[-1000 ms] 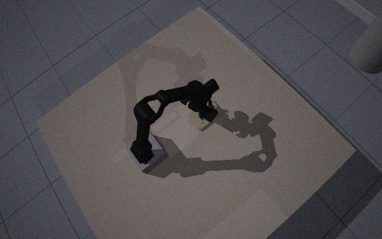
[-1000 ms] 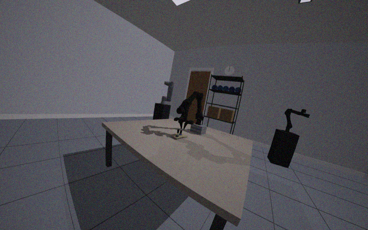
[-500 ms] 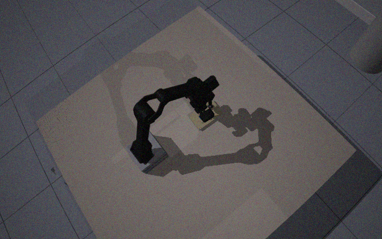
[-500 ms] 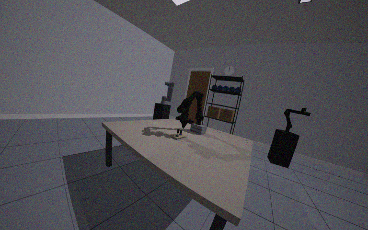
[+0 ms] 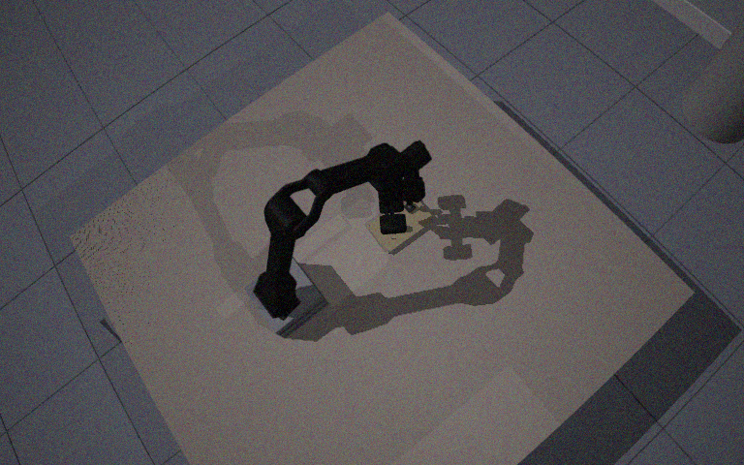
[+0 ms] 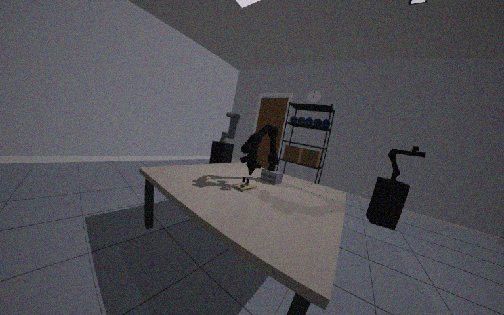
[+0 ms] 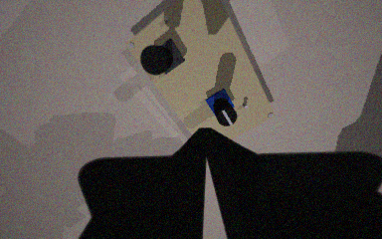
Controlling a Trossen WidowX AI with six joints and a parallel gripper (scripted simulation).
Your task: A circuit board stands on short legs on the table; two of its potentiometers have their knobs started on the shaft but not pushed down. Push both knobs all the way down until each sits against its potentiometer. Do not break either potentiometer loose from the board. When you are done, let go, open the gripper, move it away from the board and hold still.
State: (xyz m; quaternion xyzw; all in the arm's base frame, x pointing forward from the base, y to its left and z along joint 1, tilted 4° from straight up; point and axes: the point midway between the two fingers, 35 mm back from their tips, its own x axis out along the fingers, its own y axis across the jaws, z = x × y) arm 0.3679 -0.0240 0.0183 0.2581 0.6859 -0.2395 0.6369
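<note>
The circuit board (image 5: pixel 390 244) (image 7: pixel 193 67) (image 6: pixel 249 188) stands on the table. In the wrist view a narrow black knob with a white line (image 7: pixel 225 114) is over the blue potentiometer (image 7: pixel 217 99). A wider, round black knob (image 7: pixel 156 60) is over the dark potentiometer (image 7: pixel 177 54), further up and left. I cannot tell how far down either knob sits. My gripper (image 7: pixel 204 133) (image 6: pixel 250 174) is shut with nothing between its fingertips. In the wrist view its tips show just below and left of the narrow knob; in the exterior view they appear above the board.
The grey base block (image 6: pixel 272 176) (image 5: pixel 309 304) of my arm stands on the table (image 5: pixel 364 391) beside the board. Arm shadows cross the table and part of the board. Shelves (image 6: pixel 308 125) and two other arms on pedestals stand away from the table.
</note>
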